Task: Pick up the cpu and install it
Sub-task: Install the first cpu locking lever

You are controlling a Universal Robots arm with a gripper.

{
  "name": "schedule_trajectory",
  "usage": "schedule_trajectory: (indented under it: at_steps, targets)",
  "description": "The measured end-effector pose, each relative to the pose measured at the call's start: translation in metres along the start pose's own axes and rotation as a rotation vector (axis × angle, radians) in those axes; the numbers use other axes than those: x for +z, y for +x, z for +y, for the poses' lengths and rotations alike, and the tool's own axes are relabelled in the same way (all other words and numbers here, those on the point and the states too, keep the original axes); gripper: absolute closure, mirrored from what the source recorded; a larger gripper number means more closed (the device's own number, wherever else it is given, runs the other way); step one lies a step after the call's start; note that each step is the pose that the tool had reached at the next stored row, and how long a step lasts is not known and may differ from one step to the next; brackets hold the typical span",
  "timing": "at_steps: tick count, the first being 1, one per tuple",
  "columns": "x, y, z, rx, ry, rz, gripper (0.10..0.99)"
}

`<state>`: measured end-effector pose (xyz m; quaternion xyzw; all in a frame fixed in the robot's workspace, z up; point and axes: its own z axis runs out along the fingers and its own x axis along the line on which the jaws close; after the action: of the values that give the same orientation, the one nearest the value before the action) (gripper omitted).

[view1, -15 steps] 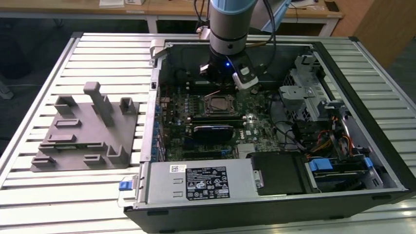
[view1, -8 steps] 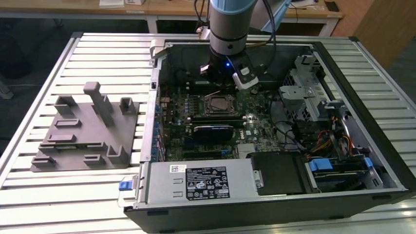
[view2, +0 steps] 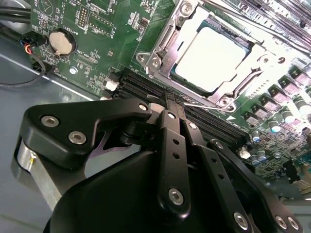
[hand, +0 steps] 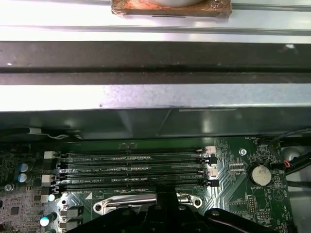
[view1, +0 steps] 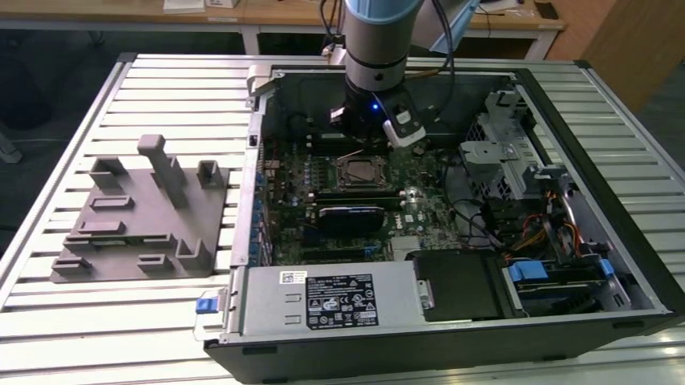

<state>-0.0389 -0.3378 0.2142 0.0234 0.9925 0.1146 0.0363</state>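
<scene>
cpu (view2: 213, 58): seated in the socket (view2: 160, 46) on the green board (view2: 97, 29), silver top up, metal frame around it; in the exterior view it sits mid-board inside the open case (view1: 599, 120)
gripper (view2: 176, 104): fingers closed together, tips touching, nothing held; hangs just above the RAM slots (hand: 131, 167) beside the socket
arm (view1: 374, 40): reaches down into the case over the board's far half
fixture (view1: 139, 212): grey, on the slatted table (view1: 160, 80), at the exterior view's left of the case, well apart from the gripper
coin cell (hand: 259, 174): on the board near the slot ends
labels: white sticker with print on the PSU (view1: 321, 301); slot silkscreen too small to read
</scene>
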Motion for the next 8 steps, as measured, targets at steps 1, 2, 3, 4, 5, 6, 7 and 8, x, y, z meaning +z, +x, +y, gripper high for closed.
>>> schedule_trajectory:
  at_steps: [1, 2, 3, 4, 5, 6, 7, 8]
  targets:
    - [0.0002, 0.0000, 0.0000, 0.000, 0.001, -0.0005, 0.980]
    - [0.0002, -0.0001, 0.0000, 0.001, 0.002, -0.0012, 0.980]
    - [0.0003, -0.0001, 0.0001, 0.001, 0.004, -0.0021, 0.980]
    - [0.0004, -0.0001, 0.0001, 0.001, 0.006, -0.0033, 0.980]
    - [0.0006, -0.0001, 0.0002, 0.002, 0.007, -0.0048, 0.980]
    - [0.0007, -0.0001, 0.0003, 0.002, 0.009, -0.0068, 0.980]
    - [0.0010, 0.0000, 0.0004, 0.003, 0.010, -0.0089, 0.980]
    - [0.0012, 0.0000, 0.0007, 0.003, 0.010, -0.0110, 0.980]
